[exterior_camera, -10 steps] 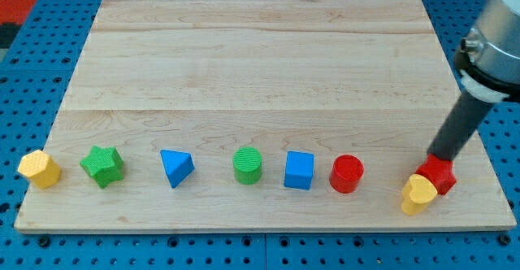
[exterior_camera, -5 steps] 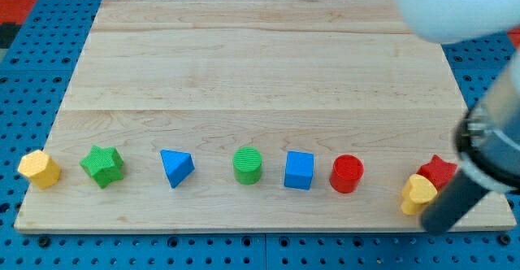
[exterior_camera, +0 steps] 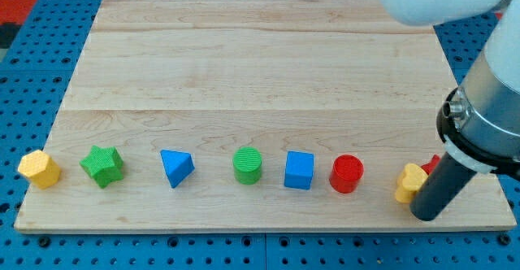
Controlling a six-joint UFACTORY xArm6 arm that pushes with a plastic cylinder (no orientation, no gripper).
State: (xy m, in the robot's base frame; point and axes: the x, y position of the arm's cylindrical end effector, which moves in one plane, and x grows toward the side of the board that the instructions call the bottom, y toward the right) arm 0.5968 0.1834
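Observation:
My tip (exterior_camera: 424, 215) stands near the board's bottom right corner, right against the lower right side of a yellow block (exterior_camera: 409, 182). A red star block (exterior_camera: 431, 163) lies just behind, mostly hidden by the rod. To the left along the bottom row come a red cylinder (exterior_camera: 347, 173), a blue cube (exterior_camera: 299, 170), a green cylinder (exterior_camera: 248, 165), a blue triangular block (exterior_camera: 175, 167), a green star (exterior_camera: 102, 166) and a yellow hexagonal block (exterior_camera: 39, 169) at the far left edge.
The wooden board (exterior_camera: 260, 75) rests on a blue pegboard table (exterior_camera: 24, 75). The arm's white and grey body (exterior_camera: 487, 99) fills the view's right side and top right corner.
The rod swung from the top side of the red star round to the bottom right of the yellow block. The yellow block has slid slightly left and up; the red star is now mostly covered.

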